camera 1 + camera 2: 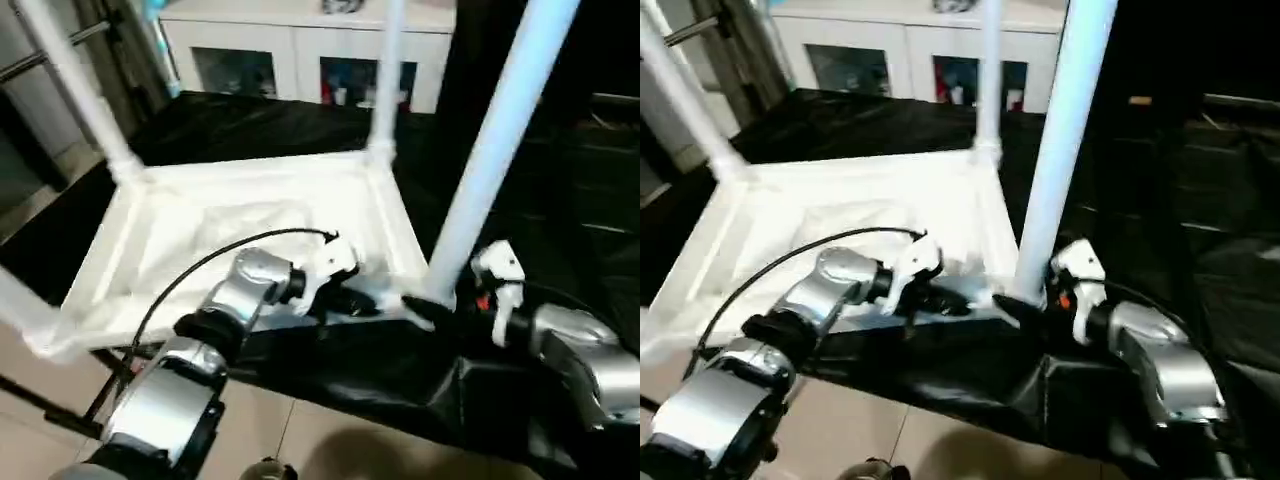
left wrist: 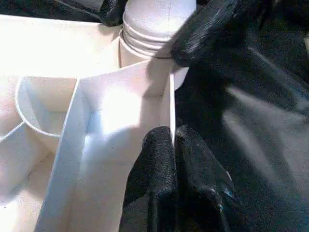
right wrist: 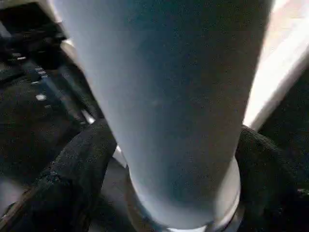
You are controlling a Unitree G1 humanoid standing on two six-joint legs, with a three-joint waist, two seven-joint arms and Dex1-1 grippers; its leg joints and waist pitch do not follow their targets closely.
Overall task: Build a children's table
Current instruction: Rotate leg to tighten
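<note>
The children's table [image 1: 150, 235] lies upside down on a black cloth, ribbed underside up, with white legs standing in its corner sockets. My left gripper [image 1: 345, 300] is shut on the thin rim wall [image 2: 170, 106] close to the near right corner socket. The near right leg [image 1: 500, 130] rises from that socket. My right gripper [image 1: 430, 305] is open around the leg's base, one black finger [image 3: 82, 164] on each side of the tube. Further legs stand at the far right [image 1: 385, 80], far left [image 1: 75, 90] and near left [image 1: 15, 300].
A white cabinet [image 1: 300, 50] with glass doors stands behind the work. The black cloth [image 1: 400, 370] covers the surface and hangs over its near edge, with tiled floor [image 1: 290, 430] below. A black cable [image 1: 200, 265] loops over my left forearm.
</note>
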